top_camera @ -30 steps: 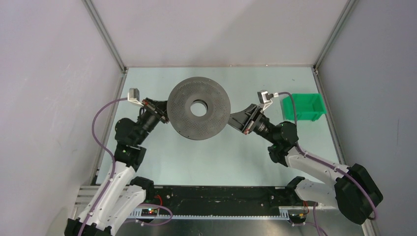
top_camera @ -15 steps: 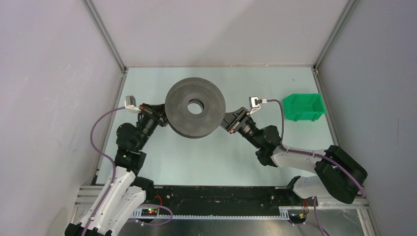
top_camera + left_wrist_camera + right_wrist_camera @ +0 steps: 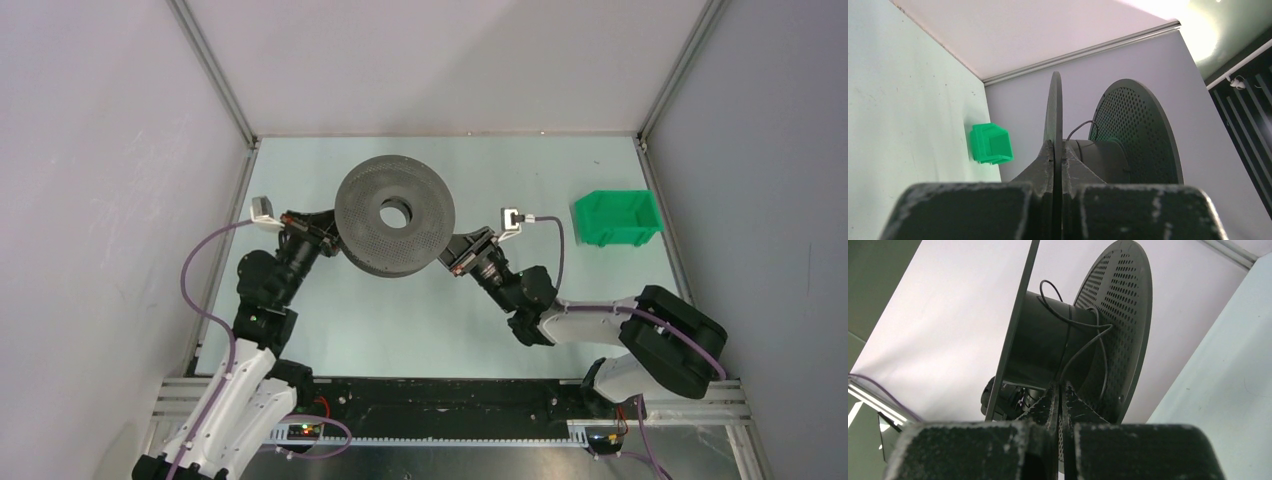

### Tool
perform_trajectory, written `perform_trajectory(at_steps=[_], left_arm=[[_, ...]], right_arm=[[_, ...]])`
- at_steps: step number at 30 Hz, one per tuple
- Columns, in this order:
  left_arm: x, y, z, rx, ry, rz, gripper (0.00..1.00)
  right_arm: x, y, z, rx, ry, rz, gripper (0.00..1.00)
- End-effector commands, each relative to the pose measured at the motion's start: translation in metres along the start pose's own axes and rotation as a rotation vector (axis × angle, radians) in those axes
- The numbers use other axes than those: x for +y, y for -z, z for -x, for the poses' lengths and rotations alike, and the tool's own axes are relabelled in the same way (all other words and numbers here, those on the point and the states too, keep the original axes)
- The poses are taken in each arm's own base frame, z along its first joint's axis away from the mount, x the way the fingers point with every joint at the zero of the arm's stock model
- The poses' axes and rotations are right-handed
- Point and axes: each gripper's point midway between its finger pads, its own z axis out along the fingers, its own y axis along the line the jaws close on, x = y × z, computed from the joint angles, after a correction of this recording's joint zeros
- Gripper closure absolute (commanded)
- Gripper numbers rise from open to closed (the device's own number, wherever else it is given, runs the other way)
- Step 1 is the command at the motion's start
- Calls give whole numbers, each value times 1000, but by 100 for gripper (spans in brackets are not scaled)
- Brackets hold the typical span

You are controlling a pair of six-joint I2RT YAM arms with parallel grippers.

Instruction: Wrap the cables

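From above, one dark spool (image 3: 395, 215) stands tilted over the bench (image 3: 420, 320). My left hand (image 3: 322, 228) is at its left rim and my right hand (image 3: 452, 256) at its lower right edge. One green bin (image 3: 617, 218) sits well apart to the right. The cable is too thin to make out from here.

On the left wrist camera, the left hand (image 3: 1054, 159) is pressed together on the thin edge of the spool's nearer flange. A single loop of cable (image 3: 1079, 127) rises off the hub between the two flanges.

On the right wrist camera, the right hand (image 3: 1062, 392) has its fingers pressed together. The one cable (image 3: 1083, 347) drops from the hub straight into them, so I judge it is pinching the strand. Only a few slack turns lie on the hub, so I take the winding to be at an early stage. Next I'd want to carry the strand round the hub under light tension, with the left hand steadying the flange.
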Motion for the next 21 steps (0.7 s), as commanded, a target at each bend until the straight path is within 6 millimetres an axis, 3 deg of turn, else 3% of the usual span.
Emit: perform_trajectory(at_steps=[1, 18, 21], left_arm=[[-53, 9, 2, 3, 57, -177, 100], [-54, 12, 1, 9, 73, -190, 100], [-52, 13, 0, 9, 75, -189, 100]], right_arm=[[-24, 1, 0, -55, 2, -93, 100], [-37, 0, -19, -37, 8, -188, 100], [-33, 0, -15, -40, 21, -193, 94]])
